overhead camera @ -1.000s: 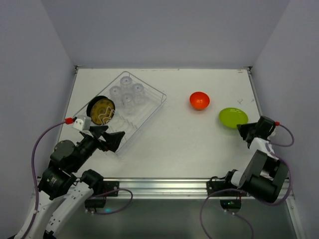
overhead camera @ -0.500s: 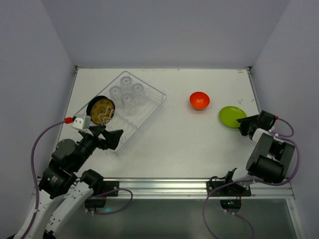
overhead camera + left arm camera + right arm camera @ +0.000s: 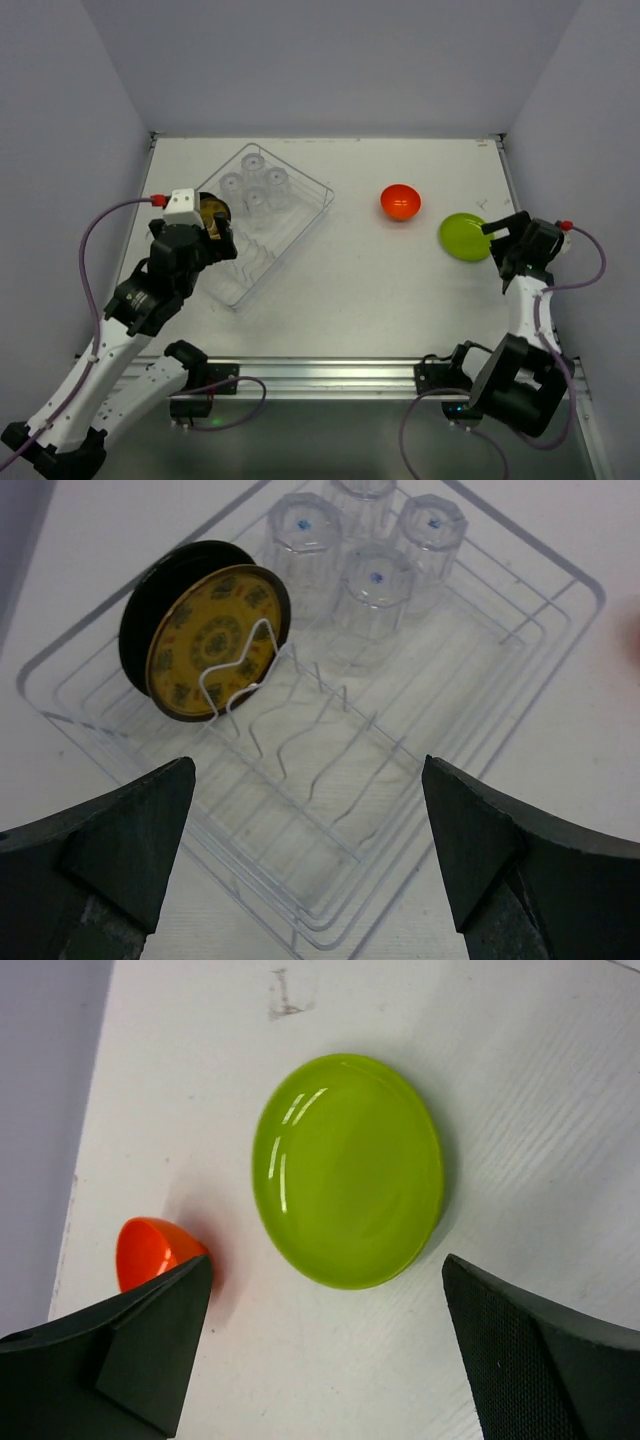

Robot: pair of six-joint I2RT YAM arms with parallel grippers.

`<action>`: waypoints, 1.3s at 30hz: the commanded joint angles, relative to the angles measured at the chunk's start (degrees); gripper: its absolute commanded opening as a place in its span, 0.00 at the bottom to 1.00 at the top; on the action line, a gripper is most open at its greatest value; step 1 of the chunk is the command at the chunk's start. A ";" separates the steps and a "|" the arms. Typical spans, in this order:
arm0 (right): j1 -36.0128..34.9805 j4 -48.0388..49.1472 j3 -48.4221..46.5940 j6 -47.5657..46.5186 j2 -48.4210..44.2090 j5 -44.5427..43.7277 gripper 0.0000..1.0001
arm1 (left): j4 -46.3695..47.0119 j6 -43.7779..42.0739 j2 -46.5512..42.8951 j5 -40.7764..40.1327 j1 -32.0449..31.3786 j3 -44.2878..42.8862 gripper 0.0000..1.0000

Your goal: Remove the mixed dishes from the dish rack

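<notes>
The silver wire dish rack [image 3: 318, 192] [image 3: 585, 585] sits at the table's left. A black-rimmed plate with a yellow patterned face [image 3: 208, 214] [image 3: 212, 642] stands upright between its tines. Several clear tumblers [image 3: 256, 184] [image 3: 376, 578] stand upside down behind it. My left gripper [image 3: 210, 245] [image 3: 307, 780] hovers open over the rack's near end, empty. The orange bowl [image 3: 400, 201] [image 3: 150, 1250] and a lime-green plate [image 3: 467, 236] [image 3: 348, 1170] lie on the table at right. My right gripper [image 3: 498, 245] [image 3: 326, 1270] is open just beside the green plate, not touching it.
The right wall runs close behind the right arm. The table's right edge [image 3: 512, 190] lies a short way beyond the green plate. A bare stretch of white tabletop [image 3: 350, 270] separates the rack from the bowl.
My right gripper has opened and let go of the green plate, which now lies flat on the table. My left arm has swung over the rack's near end.
</notes>
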State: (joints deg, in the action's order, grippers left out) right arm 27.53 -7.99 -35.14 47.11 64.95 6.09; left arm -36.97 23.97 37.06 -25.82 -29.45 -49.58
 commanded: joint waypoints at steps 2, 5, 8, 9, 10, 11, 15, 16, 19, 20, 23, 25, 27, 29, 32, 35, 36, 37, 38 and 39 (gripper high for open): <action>-5.54 -1.87 -1.43 -6.67 -11.74 1.01 0.99 | 3.82 -6.55 8.37 -13.72 -0.08 -4.38 1.00; -18.25 1.40 -2.65 -13.09 -12.49 5.69 0.99 | 9.45 -17.68 15.57 -16.28 1.23 -6.48 1.00; -22.42 -0.10 -4.68 -14.86 -10.11 9.72 0.99 | 11.30 -23.42 23.22 -11.81 5.09 -9.91 1.00; -23.91 0.16 -4.51 -14.68 -9.67 11.13 0.99 | 11.48 -28.05 24.80 -9.27 6.32 -12.36 1.00; -24.53 1.30 -3.81 -14.94 -9.93 13.31 0.99 | 11.40 -29.31 27.95 -5.68 8.77 -13.51 1.00; -25.06 1.40 -3.71 -15.03 -10.19 13.77 0.99 | 11.39 -30.11 29.55 -4.95 10.28 -14.74 1.00; -26.30 1.14 -3.19 -16.53 -11.42 13.25 0.99 | 6.41 -32.93 37.55 -1.42 13.98 -20.63 1.00; -26.21 1.13 -3.19 -16.44 -11.34 13.25 0.99 | 5.17 -33.19 40.78 -1.25 13.98 -22.90 1.00; -26.21 1.40 -3.45 -16.35 -11.33 16.50 0.99 | 1.47 -33.55 45.73 -1.94 14.07 -25.38 0.94; -26.30 1.40 -3.36 -16.26 -11.60 16.85 0.99 | 1.03 -34.07 46.34 -2.12 14.07 -25.13 0.89; -26.30 1.92 -2.66 -15.91 -13.00 17.37 0.99 | 3.47 -35.12 45.39 -3.44 14.51 -22.23 0.67; -26.39 1.75 -2.92 -16.09 -13.62 17.82 0.99 | 3.92 -35.74 45.38 -4.94 14.86 -21.87 0.66; -26.39 0.96 -3.18 -16.44 -13.97 17.91 0.99 | 4.27 -35.92 46.52 -6.07 15.12 -22.05 0.65; -26.39 1.22 -2.92 -16.61 -15.11 17.91 0.99 | 4.10 -36.18 47.84 -6.61 15.48 -22.40 0.61; -26.39 1.05 -2.66 -16.70 -15.73 17.64 0.99 | 3.23 -35.75 51.09 -7.22 16.44 -22.75 0.59; -26.39 1.22 -2.66 -16.79 -15.38 17.38 0.99 | 2.52 -34.95 53.20 -7.58 17.06 -22.75 0.54; -26.30 1.22 -2.83 -16.79 -15.20 17.38 0.99 | 2.34 -34.87 53.81 -7.84 17.23 -22.66 0.54; -26.39 1.22 -2.83 -16.70 -15.11 17.64 0.99 | 2.17 -34.78 53.82 -8.01 17.32 -22.58 0.52; -26.39 1.13 -2.92 -16.79 -14.94 17.82 0.99 | 2.25 -34.69 53.65 -8.36 17.32 -22.40 0.52; -26.39 1.22 -2.92 -16.88 -14.85 17.99 0.99 | 2.43 -34.69 53.38 -8.63 17.41 -21.88 0.52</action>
State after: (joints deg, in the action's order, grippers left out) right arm 1.39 -8.10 -37.89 31.42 50.09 22.61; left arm -34.41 -10.09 91.83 -32.45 -12.60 -71.35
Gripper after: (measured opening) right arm 0.989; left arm 0.526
